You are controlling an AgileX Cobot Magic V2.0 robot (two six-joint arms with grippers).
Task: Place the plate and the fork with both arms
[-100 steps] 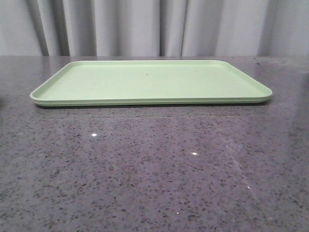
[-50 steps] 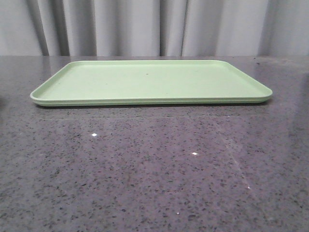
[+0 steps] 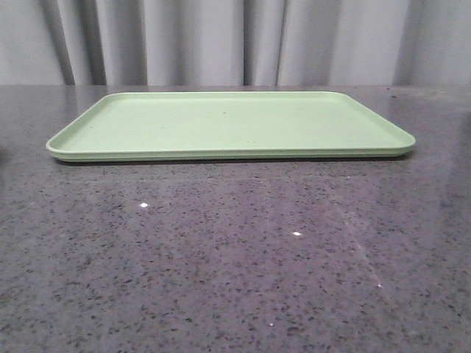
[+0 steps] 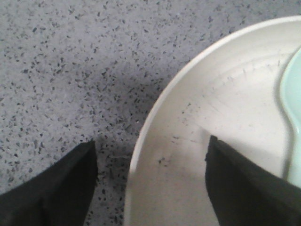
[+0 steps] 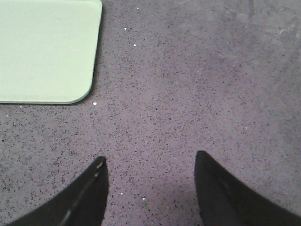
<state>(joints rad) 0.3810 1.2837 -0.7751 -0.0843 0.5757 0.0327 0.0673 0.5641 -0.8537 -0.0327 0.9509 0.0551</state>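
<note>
Left wrist view: we see our left end effector (image 4: 150, 181) spread wide, straddling the plate (image 4: 197, 127) rim, a pale blue fork (image 4: 294, 103) at three o'clock. Our right end effector (image 5: 150, 188) gapes over bare surface (image 5: 197, 84); farther off, the green tray (image 3: 228, 121).

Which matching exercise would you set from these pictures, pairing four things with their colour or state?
Things:
1. flat rectangular tray
2. round shallow cream plate
3. left gripper
4. right gripper

States:
A. open, only speckled tabletop between its fingers
B. light green, nothing on it
C. open, one finger outside the plate's rim, one over the plate
D. holds a pale blue piece

Pairs: 1-B, 2-D, 3-C, 4-A
</note>
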